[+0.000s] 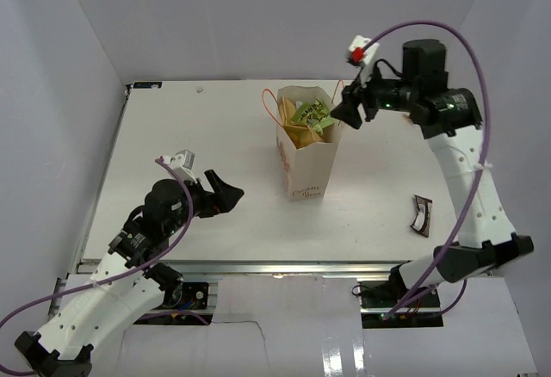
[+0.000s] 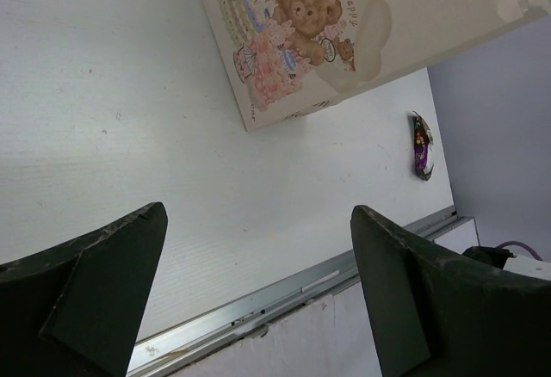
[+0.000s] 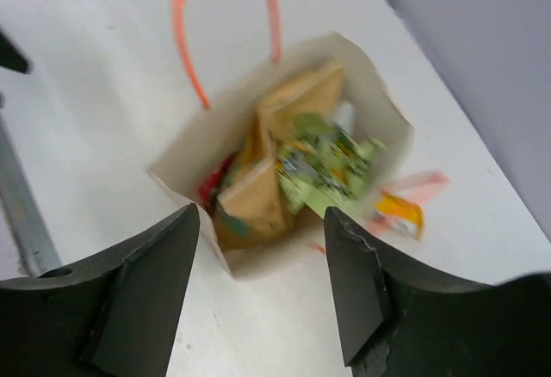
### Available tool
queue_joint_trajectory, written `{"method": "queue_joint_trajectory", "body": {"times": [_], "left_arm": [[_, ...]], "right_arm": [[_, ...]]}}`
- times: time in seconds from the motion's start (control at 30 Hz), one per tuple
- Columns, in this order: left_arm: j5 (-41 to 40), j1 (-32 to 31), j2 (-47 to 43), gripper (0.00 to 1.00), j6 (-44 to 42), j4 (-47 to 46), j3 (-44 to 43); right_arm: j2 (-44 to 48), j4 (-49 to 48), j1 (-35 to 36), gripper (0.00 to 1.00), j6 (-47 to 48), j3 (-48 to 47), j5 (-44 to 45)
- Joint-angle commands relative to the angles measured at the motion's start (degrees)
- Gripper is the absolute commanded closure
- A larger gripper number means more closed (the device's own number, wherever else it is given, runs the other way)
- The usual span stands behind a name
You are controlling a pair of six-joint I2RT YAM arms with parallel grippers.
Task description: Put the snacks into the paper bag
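Observation:
The cream paper bag (image 1: 306,160) stands upright mid-table with orange cord handles. A green packet (image 1: 312,117) and a yellow chip bag (image 1: 297,132) stick up inside it. My right gripper (image 1: 349,108) is open and empty, just right of the bag's rim. The right wrist view looks down into the bag (image 3: 185,157): green packet (image 3: 331,166), yellow chip bag (image 3: 258,196), a red packet (image 3: 213,186). My right gripper (image 3: 263,282) holds nothing. A dark brown-and-white packet (image 1: 421,214) lies on the table at the right, also in the left wrist view (image 2: 421,146). My left gripper (image 1: 225,194) is open and empty, left of the bag.
A small blurred yellow-orange thing (image 3: 400,212) lies on the table beside the bag. The left wrist view shows the bag's printed bear picture (image 2: 297,24) and the table's metal front edge (image 2: 258,308). White walls enclose the table on three sides.

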State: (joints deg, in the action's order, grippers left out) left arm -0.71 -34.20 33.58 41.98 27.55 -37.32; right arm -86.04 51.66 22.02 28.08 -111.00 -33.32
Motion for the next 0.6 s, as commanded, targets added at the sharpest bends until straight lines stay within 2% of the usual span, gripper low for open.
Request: {"method": "queue_joint_trajectory", "body": {"times": [0.0, 0.07, 0.13, 0.2, 0.27, 0.3, 0.33, 0.37, 0.43, 0.47, 0.57], "left_arm": [[0.62, 0.27, -0.53, 0.02, -1.11, -2.50, 0.23], [2.64, 0.27, -0.45, 0.02, -1.28, -2.85, 0.76], [2.91, 0.27, -0.19, 0.02, -1.81, -3.47, 1.20], [3.08, 0.27, 0.43, 0.02, -2.33, -3.99, 1.02], [3.70, 0.27, 1.74, 0.02, -3.13, -4.35, 0.76], [3.87, 0.27, 2.36, 0.02, -3.30, -4.61, 0.32], [4.40, 0.27, 3.41, 0.02, -3.65, -4.70, 0.06], [4.58, 0.27, 3.94, 0.02, -3.74, -4.70, -0.21], [4.93, 0.27, 4.38, 0.02, -3.83, -4.52, -0.65], [4.84, 0.27, 4.47, 0.02, -3.66, -4.26, -0.82], [4.14, 0.27, 4.04, 0.02, -2.96, -3.21, -0.56]], "right_arm": [[5.43, -5.33, -10.80, 0.34, -8.26, 6.48, 6.86], [6.67, -9.11, -18.11, 0.24, -13.02, 12.11, 7.91], [5.80, -11.48, -20.34, 0.09, -17.95, 15.01, 8.44], [3.44, -13.42, -20.88, 0.10, -20.33, 19.76, 8.90], [0.89, -16.23, -21.05, 0.10, -22.09, 23.19, 3.89], [-2.35, -17.37, -21.05, 0.03, -24.01, 23.81, 3.09], [-4.29, -18.69, -21.05, 0.02, -28.12, 24.16, 1.43], [-6.14, -21.48, -20.97, 0.08, -30.95, 24.25, 1.50], [-11.15, -24.92, -20.70, 0.11, -35.96, 24.34, 2.73], [-12.56, -28.59, -20.70, 0.11, -37.03, 24.43, 5.08], [-19.15, -31.53, -20.53, 0.09, -44.30, 22.68, 12.98]]}}
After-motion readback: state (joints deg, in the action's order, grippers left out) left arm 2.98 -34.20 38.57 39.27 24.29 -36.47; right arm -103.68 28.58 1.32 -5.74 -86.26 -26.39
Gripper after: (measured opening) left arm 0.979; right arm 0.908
